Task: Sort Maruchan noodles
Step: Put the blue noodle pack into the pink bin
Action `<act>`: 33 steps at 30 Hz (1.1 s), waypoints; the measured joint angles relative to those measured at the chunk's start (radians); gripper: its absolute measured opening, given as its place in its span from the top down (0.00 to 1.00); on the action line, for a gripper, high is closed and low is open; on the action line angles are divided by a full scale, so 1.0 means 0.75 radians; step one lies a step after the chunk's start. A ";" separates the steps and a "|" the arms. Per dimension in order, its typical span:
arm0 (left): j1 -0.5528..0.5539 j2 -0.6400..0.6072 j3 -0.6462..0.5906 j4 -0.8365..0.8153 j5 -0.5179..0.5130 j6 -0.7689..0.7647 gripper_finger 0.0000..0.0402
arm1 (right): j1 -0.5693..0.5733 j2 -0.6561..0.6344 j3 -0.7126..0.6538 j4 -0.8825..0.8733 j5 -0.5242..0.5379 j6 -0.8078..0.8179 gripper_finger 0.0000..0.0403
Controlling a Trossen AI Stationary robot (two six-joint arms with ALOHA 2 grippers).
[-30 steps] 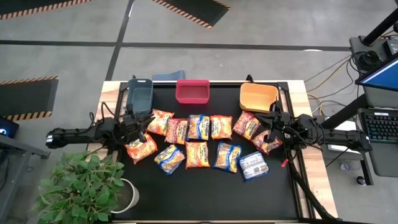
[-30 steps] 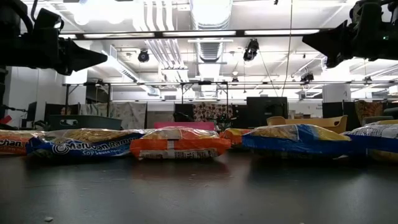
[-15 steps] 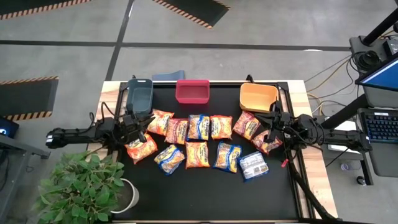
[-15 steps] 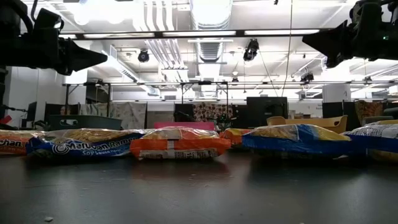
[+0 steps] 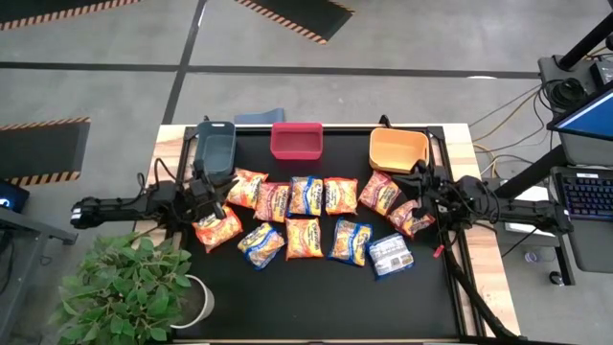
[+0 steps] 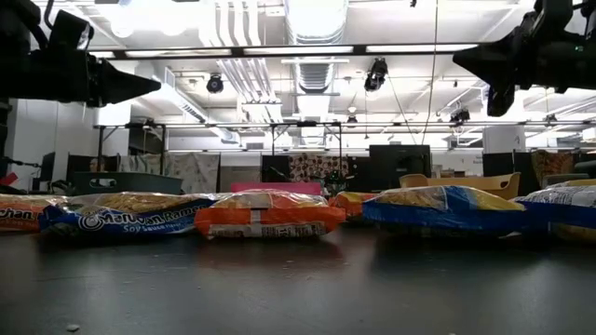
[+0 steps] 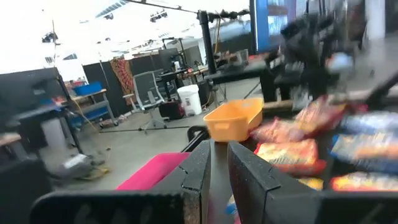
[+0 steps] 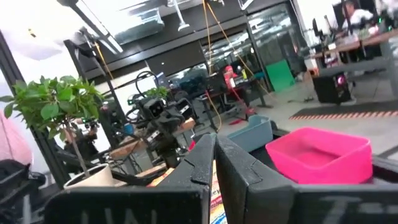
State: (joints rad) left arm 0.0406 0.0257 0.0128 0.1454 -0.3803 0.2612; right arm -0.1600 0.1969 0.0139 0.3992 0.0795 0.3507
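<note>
So the Maruchan noodles [image 5: 316,220] are spread flat in two loose rows across the middle of the black table [image 5: 326,287], all lying between the two sets of fingers, with the silver-white and blue packet [image 5: 390,255] in the near row toward the right. The left gripper [image 5: 216,198] hangs above the orange packet [image 5: 218,228] at its end, fingers [image 7: 202,171] nearly together with a thin gap and nothing in them, while the right gripper [image 5: 418,195] has its fingers [image 8: 202,163] pressed together, also empty, over the red-orange packet [image 5: 410,218] at the other end. Beyond the fingers, along the far edge, sit the dark grey bin [image 5: 215,144], the red bin [image 5: 297,140] and the orange bin [image 5: 397,149].
</note>
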 joint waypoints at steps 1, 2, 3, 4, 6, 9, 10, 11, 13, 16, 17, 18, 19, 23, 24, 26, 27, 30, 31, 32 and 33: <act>0.000 0.000 -0.001 0.026 0.011 -0.078 0.90 | 0.000 0.007 0.000 -0.001 0.000 0.014 0.98; 0.000 -0.001 -0.001 0.052 0.026 -0.174 0.90 | 0.000 0.015 0.000 -0.001 0.000 0.027 0.98; 0.000 -0.001 -0.001 0.075 0.041 -0.289 0.90 | 0.000 0.024 -0.001 0.002 0.001 0.034 0.98; -0.001 -0.001 -0.001 0.096 0.042 -0.396 0.90 | 0.000 0.034 -0.001 0.004 0.001 0.040 0.98; 0.001 0.001 -0.001 0.163 0.005 -0.535 0.90 | 0.000 0.054 -0.001 0.004 0.001 0.047 0.98; 0.002 0.000 0.000 0.264 -0.038 -0.687 0.90 | 0.001 0.083 0.000 0.004 0.001 0.046 0.98; 0.002 0.002 -0.001 0.288 -0.038 -0.701 0.90 | 0.001 0.093 0.000 0.004 0.001 0.046 0.98; 0.001 0.006 -0.001 0.312 -0.038 -0.705 0.90 | 0.001 0.103 0.000 0.005 0.001 0.046 0.98; 0.001 0.014 -0.001 0.355 -0.038 -0.720 0.90 | 0.001 0.122 0.000 0.021 0.001 0.043 0.98; 0.001 0.047 -0.001 0.449 -0.037 -0.783 0.90 | 0.001 0.153 0.000 0.073 0.001 0.043 0.98; -0.001 0.064 -0.001 0.481 -0.030 -0.793 0.90 | 0.001 0.164 0.000 0.087 0.001 0.043 0.98; -0.001 0.083 -0.001 0.512 -0.016 -0.793 0.90 | 0.001 0.174 -0.001 0.096 0.001 0.044 0.98; -0.001 0.105 0.000 0.544 0.003 -0.792 0.90 | 0.001 0.185 0.000 0.105 0.001 0.047 0.98; -0.001 0.240 0.000 0.671 0.007 -0.788 0.90 | 0.001 0.224 0.000 0.121 0.000 0.058 0.98; -0.001 0.284 0.000 0.706 0.008 -0.788 0.90 | 0.001 0.232 0.000 0.125 0.000 0.059 0.98; -0.001 0.383 0.000 0.777 0.007 -0.786 0.90 | 0.001 0.247 0.000 0.144 0.000 0.059 0.98; -0.001 0.436 0.000 0.811 0.007 -0.786 0.90 | 0.001 0.253 0.000 0.158 0.000 0.059 0.98; -0.001 0.593 0.000 0.919 0.006 -0.813 0.90 | 0.001 0.268 0.000 0.208 0.000 0.059 0.98; -0.001 0.640 0.002 0.944 0.006 -0.822 0.90 | 0.001 0.272 0.000 0.226 0.001 0.059 0.98; -0.001 0.688 0.011 0.948 0.006 -0.834 0.90 | 0.001 0.275 -0.001 0.238 0.001 0.058 0.98; -0.001 0.737 0.026 0.946 0.007 -0.845 0.90 | 0.001 0.277 0.000 0.246 0.000 0.058 0.98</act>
State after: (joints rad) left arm 0.0402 0.5785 0.0324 0.8548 -0.3752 -0.3726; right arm -0.1596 0.4050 0.0138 0.5834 0.0797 0.3944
